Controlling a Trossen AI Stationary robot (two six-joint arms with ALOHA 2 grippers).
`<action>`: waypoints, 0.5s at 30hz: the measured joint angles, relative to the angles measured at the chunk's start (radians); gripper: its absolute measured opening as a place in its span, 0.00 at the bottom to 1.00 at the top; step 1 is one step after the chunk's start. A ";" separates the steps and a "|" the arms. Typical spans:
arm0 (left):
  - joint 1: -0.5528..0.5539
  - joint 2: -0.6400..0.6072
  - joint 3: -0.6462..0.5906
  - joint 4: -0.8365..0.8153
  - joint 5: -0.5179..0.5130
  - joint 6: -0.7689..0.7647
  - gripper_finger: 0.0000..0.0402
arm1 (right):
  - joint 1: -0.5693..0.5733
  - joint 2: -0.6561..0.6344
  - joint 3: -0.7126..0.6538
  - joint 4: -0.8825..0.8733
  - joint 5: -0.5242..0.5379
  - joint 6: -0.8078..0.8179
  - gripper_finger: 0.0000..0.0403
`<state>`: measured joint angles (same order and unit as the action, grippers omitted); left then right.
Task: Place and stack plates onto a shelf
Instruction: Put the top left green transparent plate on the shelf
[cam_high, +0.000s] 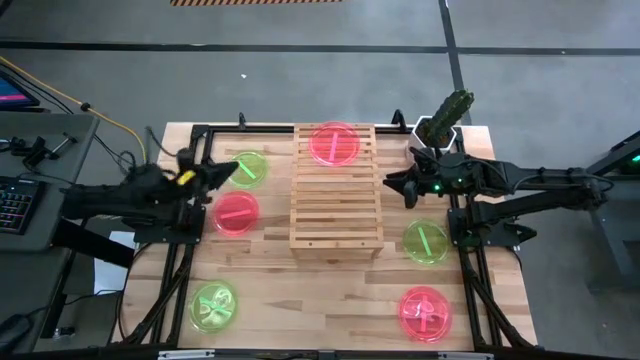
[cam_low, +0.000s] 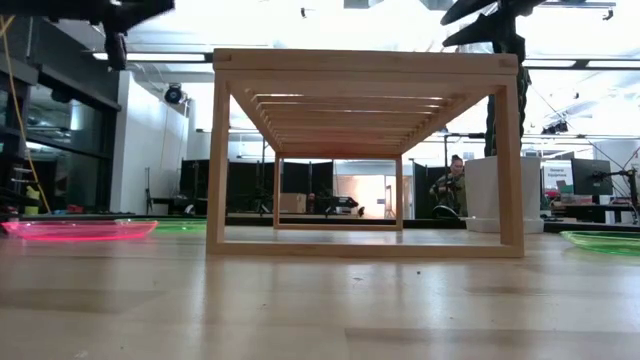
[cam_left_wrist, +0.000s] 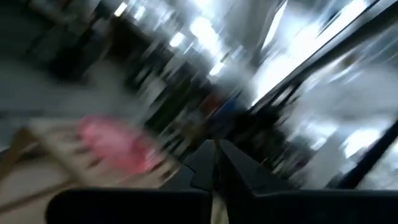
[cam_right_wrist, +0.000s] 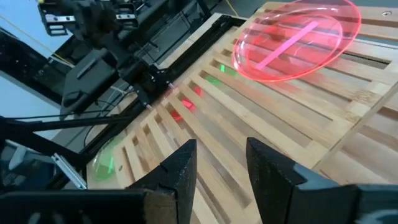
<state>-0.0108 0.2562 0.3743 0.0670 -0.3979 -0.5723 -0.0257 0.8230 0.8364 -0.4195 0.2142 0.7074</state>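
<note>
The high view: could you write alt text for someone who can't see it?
One pink plate lies on a slatted wooden shelf mid-table. Five plates, two pink and three green, lie around it, and two dark robot arms hover at either side.

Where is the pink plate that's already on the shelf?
In the high view, the pink plate lies alone on top of the wooden shelf, at its far end, with the potted cactus off to its right.
</note>
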 joint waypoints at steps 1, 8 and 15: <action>0.012 0.040 0.055 -0.105 -0.001 -0.003 0.07 | -0.004 0.000 0.000 0.000 0.000 0.000 0.30; 0.126 0.281 0.265 -0.716 0.032 -0.111 0.30 | -0.025 0.000 0.000 -0.002 0.000 -0.001 0.30; 0.239 0.520 0.259 -0.830 0.161 -0.095 0.47 | -0.027 0.000 0.000 -0.002 0.000 -0.008 0.30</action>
<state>0.2286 0.7757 0.6334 -0.7629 -0.2373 -0.6678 -0.0525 0.8230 0.8364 -0.4216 0.2146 0.6991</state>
